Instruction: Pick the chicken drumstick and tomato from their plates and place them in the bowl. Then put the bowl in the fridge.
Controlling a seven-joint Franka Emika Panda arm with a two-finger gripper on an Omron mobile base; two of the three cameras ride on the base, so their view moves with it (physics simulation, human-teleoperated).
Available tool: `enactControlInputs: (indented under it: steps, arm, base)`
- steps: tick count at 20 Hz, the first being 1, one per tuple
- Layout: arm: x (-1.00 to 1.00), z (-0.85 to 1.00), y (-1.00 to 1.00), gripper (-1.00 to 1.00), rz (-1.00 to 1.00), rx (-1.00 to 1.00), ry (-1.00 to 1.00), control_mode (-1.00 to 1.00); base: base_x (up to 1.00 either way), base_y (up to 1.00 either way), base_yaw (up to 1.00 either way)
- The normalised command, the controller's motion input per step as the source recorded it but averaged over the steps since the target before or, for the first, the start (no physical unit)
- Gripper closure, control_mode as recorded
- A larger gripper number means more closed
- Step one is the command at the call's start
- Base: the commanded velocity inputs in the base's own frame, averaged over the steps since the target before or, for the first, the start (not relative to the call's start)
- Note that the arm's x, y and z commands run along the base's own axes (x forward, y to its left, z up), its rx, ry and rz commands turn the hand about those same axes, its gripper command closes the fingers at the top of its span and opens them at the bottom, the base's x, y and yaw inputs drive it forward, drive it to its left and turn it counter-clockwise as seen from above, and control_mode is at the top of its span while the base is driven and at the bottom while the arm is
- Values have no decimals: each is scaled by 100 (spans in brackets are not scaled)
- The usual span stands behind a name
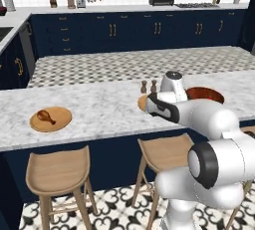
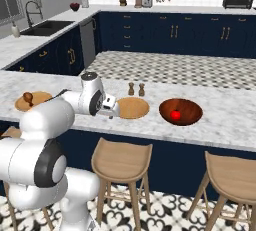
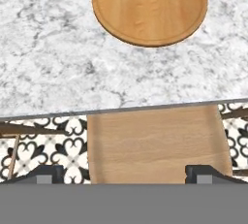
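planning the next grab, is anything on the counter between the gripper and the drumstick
Nothing visible. The open gripper hangs by the bare plate; only plain marble counter separates it from the chicken drumstick on its plate.

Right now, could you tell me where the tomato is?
In the right base view, the tomato lies inside the bowl on the marble counter, right of the empty plate.
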Motion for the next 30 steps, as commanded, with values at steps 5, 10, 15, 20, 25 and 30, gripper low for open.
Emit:
enactControlInputs:
  steps: [5,10,15,20,25,30]
  arm:
    - [0,0,0,-100,0,0,0,100]
    - [0,0,0,-100,0,0,0,100]
    - [0,0,0,-100,0,0,0,100]
    - [26,0,10,-100,0,0,0,-100]
    - [20,18,93,-100,16,0,0,-100]
    - [16,17,100,-100,44,0,-5,-100]
  base:
    - [25,37,0]
    - [57,20,0]
    - [48,0,0]
    - [0,0,0]
    - [0,0,0]
    - [0,0,0]
